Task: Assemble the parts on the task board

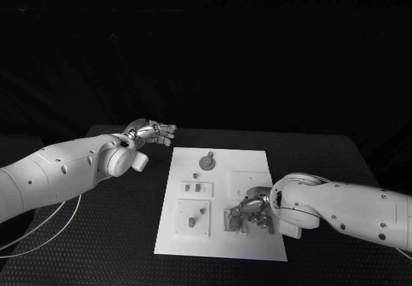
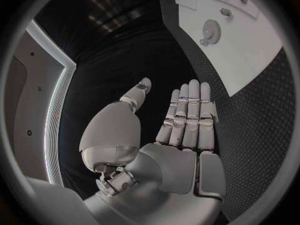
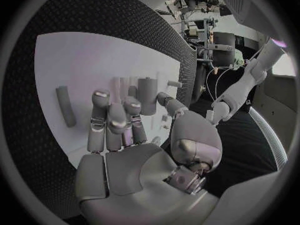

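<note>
Step in hand: the right hand (image 1: pixel 249 213) is working over the near right corner of the task board (image 1: pixel 249 158), apparently reaching for or seating one of the small grey parts there — a judgement from where it is hovering.
Doing it well: the hand is best lowered straight and slowly, with the part kept upright and lined up with its seat before any pressing — the pieces are small and standing close together, so a sideways sweep could knock a neighbour.
Right hand pose: the arm is coming in from the right side, the palm facing down toward the board; in the right wrist view the fingers (image 3: pixel 109 117) are curling slightly over the white surface, a little apart, with the thumb out to one side. Whether they are pinching anything I cannot tell.
Left hand pose: the left hand (image 1: pixel 153 133) is hanging above the black worktop (image 1: pixel 112 238) just beyond the board's far left corner, apart from it — flat, fingers (image 2: pixel 187 110) pressed together side by side, thumb out, holding nothing.
Task's things: the board is lying in the middle of the worktop; a gear-like round part (image 1: pixel 208 161) is sitting near its far edge, a short upright peg (image 1: pixel 190 223) is standing in the near left block, and a long grey peg (image 3: pixel 65 112) is lying beside the right hand's fingers.
</note>
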